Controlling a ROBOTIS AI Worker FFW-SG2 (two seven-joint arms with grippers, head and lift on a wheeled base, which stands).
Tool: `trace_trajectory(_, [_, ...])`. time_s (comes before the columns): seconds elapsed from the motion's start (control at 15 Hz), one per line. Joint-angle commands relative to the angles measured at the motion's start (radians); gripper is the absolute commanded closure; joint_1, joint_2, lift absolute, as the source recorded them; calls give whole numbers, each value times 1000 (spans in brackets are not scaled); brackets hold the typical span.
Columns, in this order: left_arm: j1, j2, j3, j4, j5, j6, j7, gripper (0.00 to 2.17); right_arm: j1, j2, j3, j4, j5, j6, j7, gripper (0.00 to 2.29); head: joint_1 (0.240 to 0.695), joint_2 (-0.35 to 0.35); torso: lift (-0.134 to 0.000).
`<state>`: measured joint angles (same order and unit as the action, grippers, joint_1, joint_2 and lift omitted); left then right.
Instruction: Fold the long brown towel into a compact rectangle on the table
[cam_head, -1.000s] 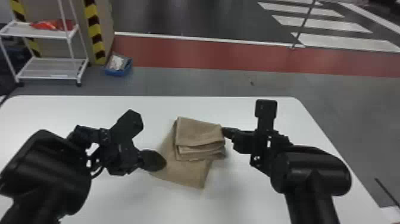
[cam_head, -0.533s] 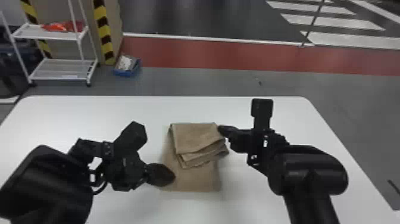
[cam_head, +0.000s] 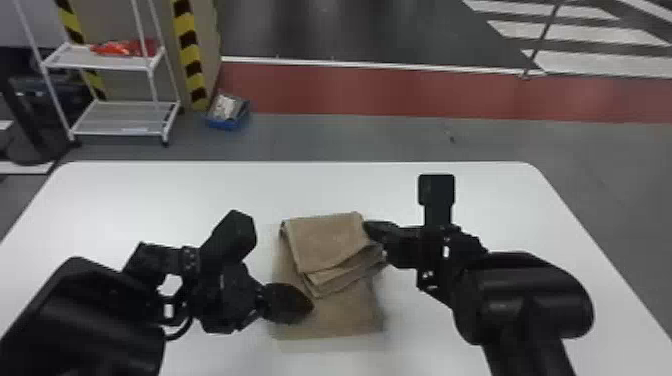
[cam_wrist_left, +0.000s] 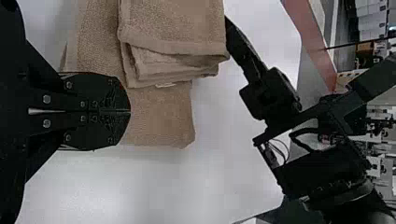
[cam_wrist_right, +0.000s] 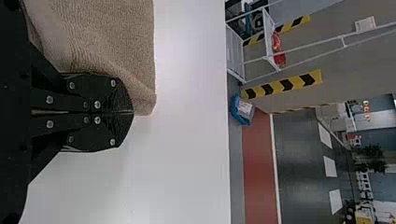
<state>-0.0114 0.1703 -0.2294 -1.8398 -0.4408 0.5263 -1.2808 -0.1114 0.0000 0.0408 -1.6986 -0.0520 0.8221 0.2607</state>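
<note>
The brown towel (cam_head: 325, 245) lies near the table's middle, a folded stack of layers resting askew over a flat lower part that extends toward the robot. My left gripper (cam_head: 310, 304) is shut at the lower part's left side, beside the stack; the left wrist view has this gripper (cam_wrist_left: 130, 111) over the towel (cam_wrist_left: 161, 112). At the stack's upper right corner is my right gripper (cam_head: 367, 226). From the right wrist, the gripper (cam_wrist_right: 132, 112) appears shut against a corner of the towel (cam_wrist_right: 112, 42); whether cloth is pinched there is hidden.
The white table (cam_head: 200, 200) has bare surface around the towel. Beyond its far edge stand a white shelf rack (cam_head: 120, 117) with red items and a blue box (cam_head: 227, 117) on the floor. Both forearms extend over the near half of the table.
The head view has shifted. My left gripper has moved right and toward the robot, and the towel's lower part has turned straighter. The folded stack has tilted; the right gripper has shifted slightly left.
</note>
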Motion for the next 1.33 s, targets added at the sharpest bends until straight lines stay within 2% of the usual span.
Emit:
trace_trajectory(0.0, [11,0,36,-52,53,56,-31,2142,78,1,-7,-101,3,33,-1,1875,695,-108,-125])
trace_trajectory(0.2, [37,0,50,-110,65,105,-55,2142,148,1,-32,-199,8,67,-1,1835,695,-115,-125])
trace_trajectory(0.33, [80,-2,85,-177,85,142,-49,2138,203,1,-58,-279,11,67,-1,1376,695,-123,-125])
trace_trajectory(0.4, [94,-8,116,-202,119,194,-40,1963,229,1,-71,-320,9,67,-1,1139,695,-128,-125])
trace_trajectory(0.47, [96,-14,142,-220,148,237,-34,1642,246,1,-76,-345,11,70,-1,728,695,-138,-125])
trace_trajectory(0.53, [100,-18,167,-243,177,277,-29,842,266,1,-90,-386,14,79,-1,184,695,-141,-125])
trace_trajectory(0.6, [108,-25,185,-272,195,295,-22,208,286,1,-93,-426,21,85,-1,29,695,-142,-125])
trace_trajectory(0.67, [130,-38,219,-300,217,301,-17,-1,309,1,-99,-475,29,88,-1,16,695,-143,-125])
trace_trajectory(0.73, [153,-54,246,-340,232,317,5,2,320,1,-90,-515,52,107,2,-1,695,-145,-125])
trace_trajectory(0.8, [179,-75,282,-374,267,320,28,6,315,-35,-58,-552,107,162,9,-2,695,-146,-125])
trace_trajectory(0.87, [203,-100,320,-409,309,360,67,16,303,-86,-5,-572,173,214,29,-1,695,-143,-125])
trace_trajectory(0.93, [228,-118,357,-437,344,372,100,26,283,-103,19,-587,227,260,72,-1,695,-140,-125])
trace_trajectory(1.0, [261,-156,390,-473,373,387,155,29,256,-178,88,-585,247,282,89,-1,695,-123,-125])
trace_trajectory(1.07, [291,-173,417,-512,384,409,198,29,239,-245,120,-579,248,282,109,2,695,-107,-125])
trace_trajectory(1.13, [330,-173,466,-552,429,443,265,29,213,-298,143,-576,250,272,152,2,695,-93,-125])
trace_trajectory(1.2, [366,-173,529,-579,508,458,327,29,180,-333,151,-559,248,260,204,6,695,-75,-125])
trace_trajectory(1.27, [395,-173,581,-601,567,461,362,29,141,-341,162,-530,239,245,256,12,695,-51,-125])
